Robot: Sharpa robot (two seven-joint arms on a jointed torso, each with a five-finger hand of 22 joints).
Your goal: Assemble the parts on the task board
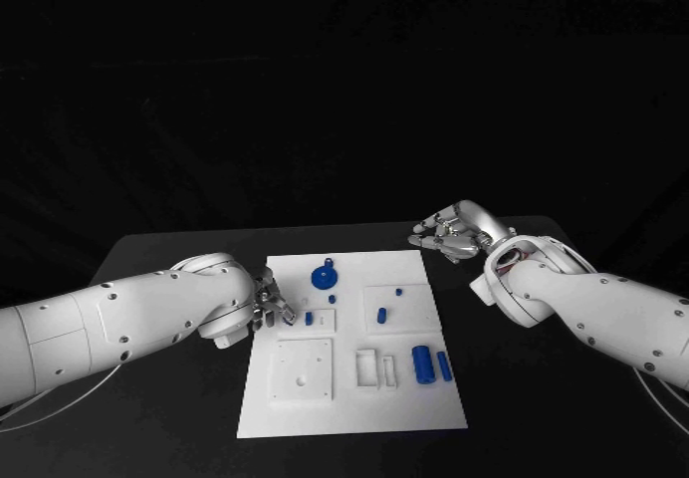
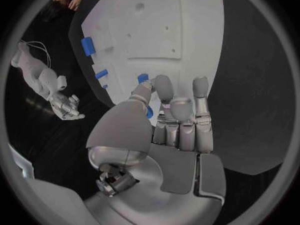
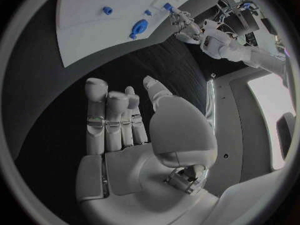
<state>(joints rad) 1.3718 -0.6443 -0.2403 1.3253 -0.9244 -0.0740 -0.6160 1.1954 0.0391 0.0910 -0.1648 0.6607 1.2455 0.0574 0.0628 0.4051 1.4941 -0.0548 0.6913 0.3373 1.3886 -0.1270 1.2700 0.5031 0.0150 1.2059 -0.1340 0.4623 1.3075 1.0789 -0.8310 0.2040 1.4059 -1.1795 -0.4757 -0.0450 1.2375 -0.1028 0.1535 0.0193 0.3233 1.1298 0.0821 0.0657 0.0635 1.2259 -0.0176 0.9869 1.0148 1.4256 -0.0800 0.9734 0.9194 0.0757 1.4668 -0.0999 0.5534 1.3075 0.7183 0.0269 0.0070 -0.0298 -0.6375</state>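
The white task board (image 1: pixel 359 408) lies in the middle of the black table. My left hand (image 1: pixel 259 304) is at the board's left edge, and its thumb and a finger pinch a small blue peg (image 1: pixel 309 319) beside a small square recess; the thumb (image 2: pixel 140 92) covers the peg's (image 2: pixel 143 78) middle. My right hand (image 1: pixel 452 234) hovers off the board's far right corner with its fingers (image 3: pixel 97 110) close together and holds nothing. A round blue part (image 1: pixel 325 277) lies at the far end of the board, with a small blue piece (image 1: pixel 334 298) near it.
Two blue cylinders (image 1: pixel 422 363) lie side by side on the board's near right, with white blocks (image 1: pixel 367 366) beside them. Another blue peg (image 1: pixel 382 315) stands in a recess at mid-right. A square plate with holes (image 1: pixel 303 370) sits at the near left.
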